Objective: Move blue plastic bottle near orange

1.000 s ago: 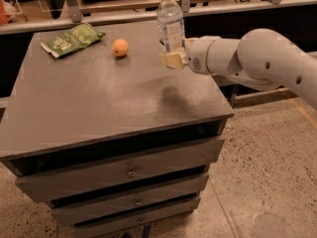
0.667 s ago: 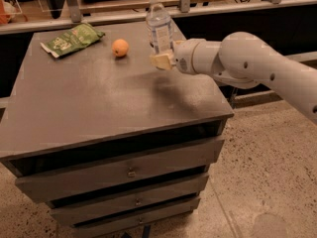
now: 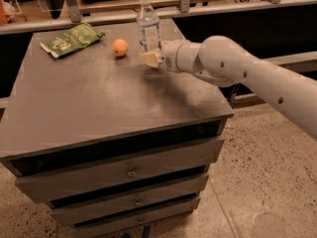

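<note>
Nearly done: gripper (image 3: 151, 58) clamped low on blue plastic bottle (image 3: 148, 26), upright just beside orange (image 3: 120, 47) over drawer cabinet (image 3: 99, 103); left: set down, release.

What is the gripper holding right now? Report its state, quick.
Gripper: closed on the lower part of the blue plastic bottle, holding it upright over the back of the cabinet top, close beside the orange.
</note>
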Available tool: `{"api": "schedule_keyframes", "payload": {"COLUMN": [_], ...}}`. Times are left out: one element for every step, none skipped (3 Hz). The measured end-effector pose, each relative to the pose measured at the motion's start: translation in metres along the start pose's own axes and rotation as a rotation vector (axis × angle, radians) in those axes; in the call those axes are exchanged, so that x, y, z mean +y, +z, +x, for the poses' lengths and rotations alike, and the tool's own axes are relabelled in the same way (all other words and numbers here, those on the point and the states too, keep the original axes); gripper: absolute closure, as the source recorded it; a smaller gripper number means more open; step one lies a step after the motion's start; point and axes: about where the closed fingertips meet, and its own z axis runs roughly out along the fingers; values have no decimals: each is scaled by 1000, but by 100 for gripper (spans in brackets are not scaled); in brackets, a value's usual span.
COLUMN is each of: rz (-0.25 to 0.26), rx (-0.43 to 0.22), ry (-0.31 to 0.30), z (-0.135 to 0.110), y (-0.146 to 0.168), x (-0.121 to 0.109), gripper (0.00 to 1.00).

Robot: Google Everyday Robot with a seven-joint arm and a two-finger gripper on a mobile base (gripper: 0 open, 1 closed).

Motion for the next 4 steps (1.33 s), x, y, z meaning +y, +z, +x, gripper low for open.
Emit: {"api": "schedule_keyframes", "payload": {"rz": [7,18,26,47], "rx": [-19,-15,-14,-40], "ry": [17,17,21,32], "z": [-3,0,5,9], "y": [17,29,36,43], "x": [-4,-8,-12,-13], "gripper": [100,100,100,84]}}
